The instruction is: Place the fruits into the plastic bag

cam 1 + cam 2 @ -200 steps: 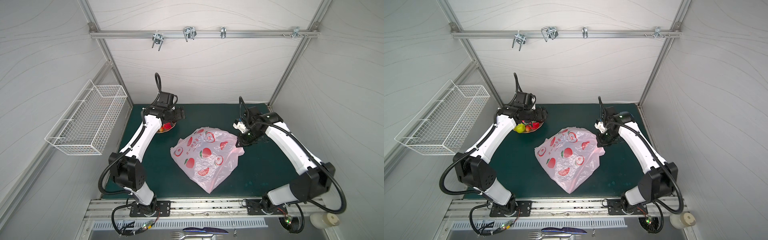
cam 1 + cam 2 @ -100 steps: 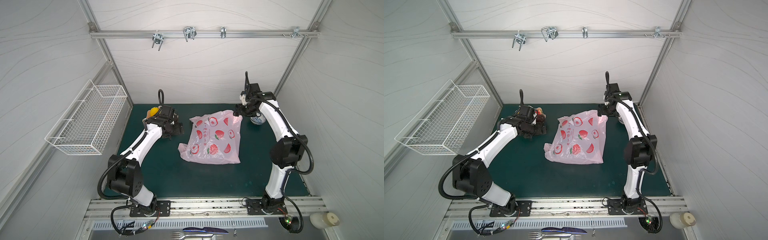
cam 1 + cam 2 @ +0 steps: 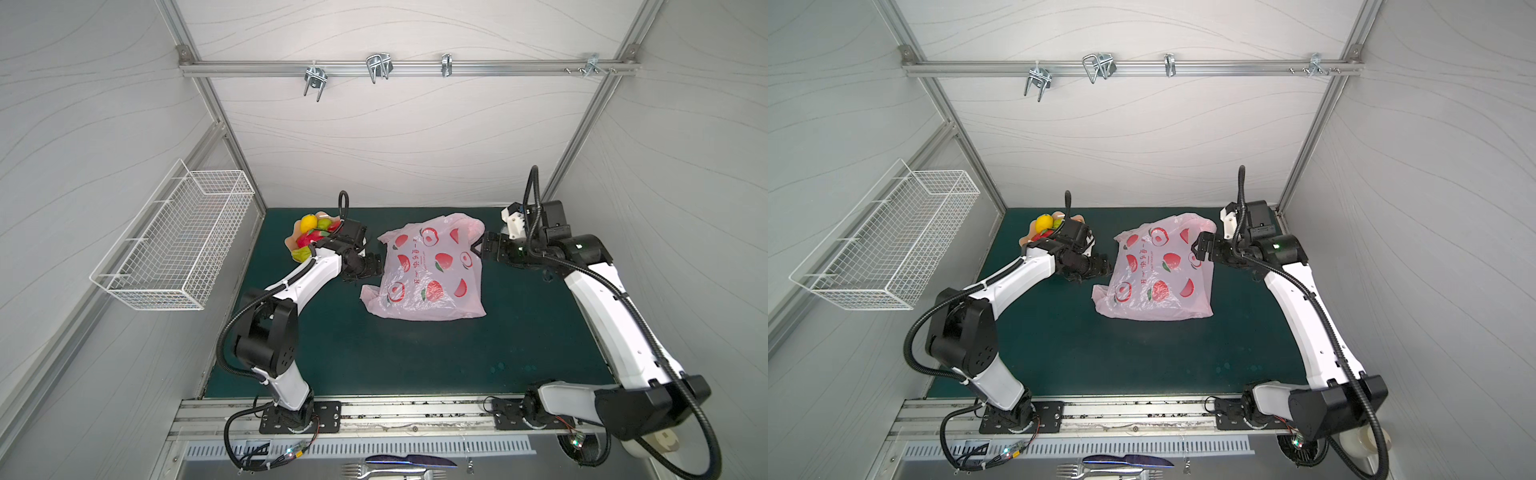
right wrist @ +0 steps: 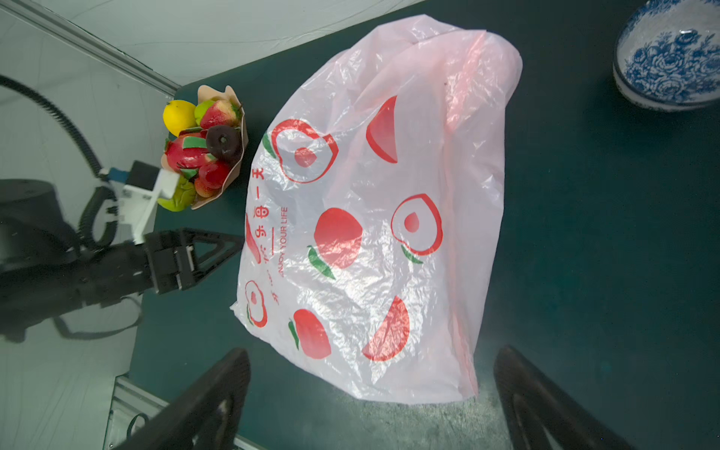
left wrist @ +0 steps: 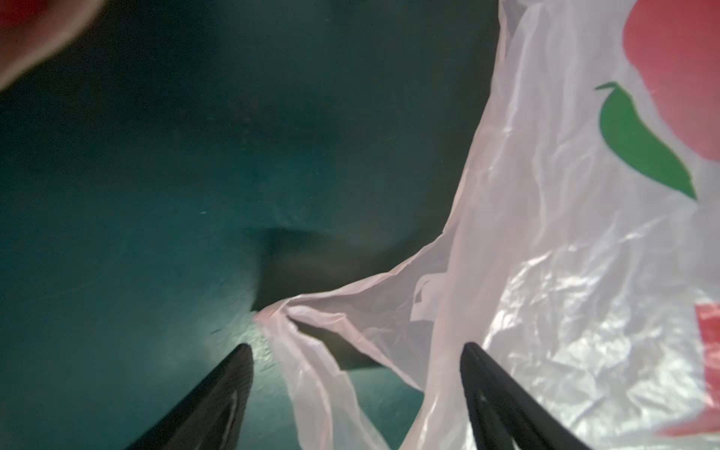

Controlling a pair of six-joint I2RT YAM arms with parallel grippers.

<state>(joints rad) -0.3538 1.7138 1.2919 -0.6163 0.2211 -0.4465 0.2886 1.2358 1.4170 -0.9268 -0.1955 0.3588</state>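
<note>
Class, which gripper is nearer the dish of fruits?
Left. The left gripper lies between the fruits and the plastic bag; the right gripper is at the bag's far side.

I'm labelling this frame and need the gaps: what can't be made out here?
- Blue-and-white bowl: cut off by the right wrist view's edge; the right arm seems to hide it in both top views.
- Fruits: the left arm covers part of the pile in both top views.
- Left wrist view's corner: pink-red blur, unidentifiable.
</note>
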